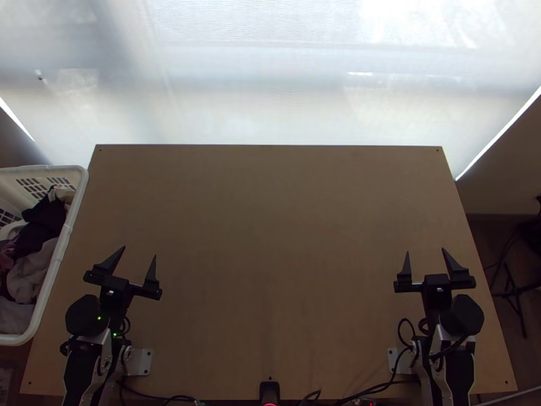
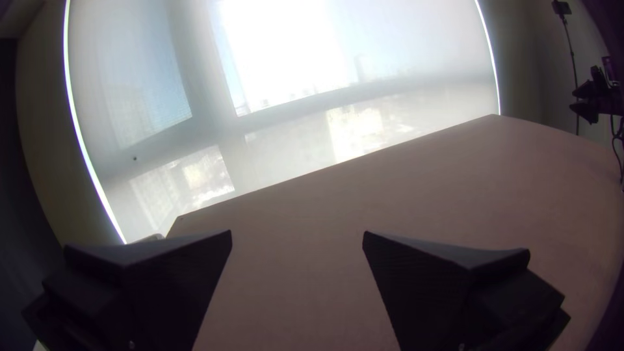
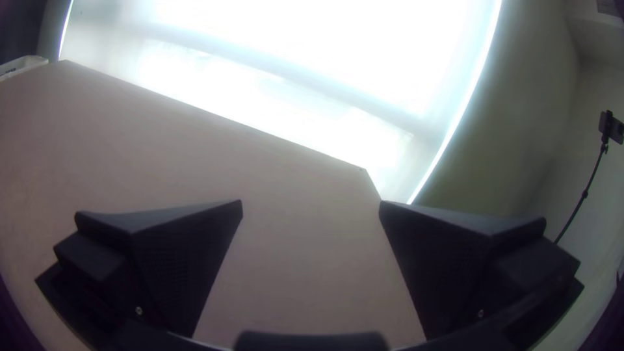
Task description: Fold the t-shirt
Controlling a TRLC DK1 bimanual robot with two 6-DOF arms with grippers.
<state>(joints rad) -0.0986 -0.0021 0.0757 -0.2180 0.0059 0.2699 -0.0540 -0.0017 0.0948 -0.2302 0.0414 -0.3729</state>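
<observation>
- Pointing toward the far side of the surface [image 1: 270, 237], the left gripper [image 1: 140, 252] is at the near left part of the top view, its jaws set wide apart with a bare gap between them.
- The right gripper [image 1: 426, 250] is at the near right, well apart from the left one and pointing the same general way; its jaws are wide too, with nothing between them.
- In the wrist views, the left gripper [image 2: 298, 232] and the right gripper [image 3: 311, 202] each have light wood showing between the two black fingers.
- A white plastic basket [image 1: 65, 237] is beside the surface on the left, its rim overlapping the wooden edge in the top view.
- Inside it lies a bunched heap of clothes: a dark garment [image 1: 44, 216] and paler greyish cloth [image 1: 34, 271] close by. Whether the t-shirt is among them, I cannot tell.
- Beyond the far edge hangs a bright, translucent blind [image 1: 270, 101].
- A black device [image 1: 269, 391] is at the middle of the near edge, with dark cables running beside it.
</observation>
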